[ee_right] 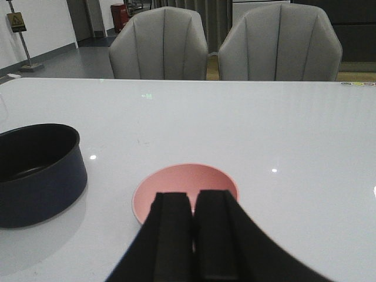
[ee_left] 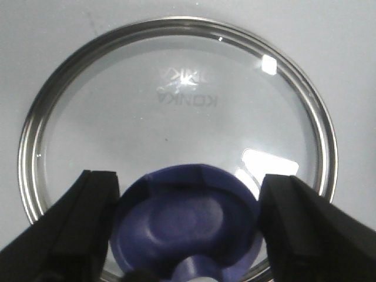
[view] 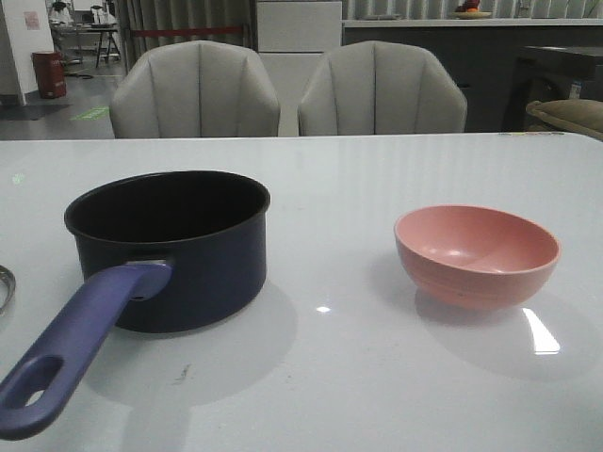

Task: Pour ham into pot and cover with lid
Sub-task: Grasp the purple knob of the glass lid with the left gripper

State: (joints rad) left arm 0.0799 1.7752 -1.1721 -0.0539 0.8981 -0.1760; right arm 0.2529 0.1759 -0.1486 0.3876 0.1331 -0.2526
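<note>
Ham: you could not see any in these views. The pink bowl [view: 477,252] looked bare inside from the front, and the right wrist view had the bowl's inside partly hidden behind the fingers, so whether any bits lay there could not be told.
Pot [view: 174,247]: one, dark navy, it stood upright and uncovered on the table [view: 358,377], on the robot's left, its purple-blue handle [view: 80,344] pointing toward the robot. To my eye that left the mouth free to receive a pour from the bowl's side.
Lid [ee_left: 176,129]: one, clear glass with a steel rim, it lay flat on the table, knob [ee_left: 187,226] up, apart from the pot; only a sliver of its rim showed at the left edge of the front view. Judged, it was parked there so the pot stayed open until the pour.
Left end effector [ee_left: 187,229]: its fingers were one on each side of the knob and closed against it, which looked like a grip on the knob.
Right end effector [ee_right: 194,235]: its fingers were pressed together, holding nothing, and it hung just before the bowl.
Bowl: one, upright, well apart from the pot on the right.
Chairs [view: 198,89]: two grey ones stood behind the table.
</note>
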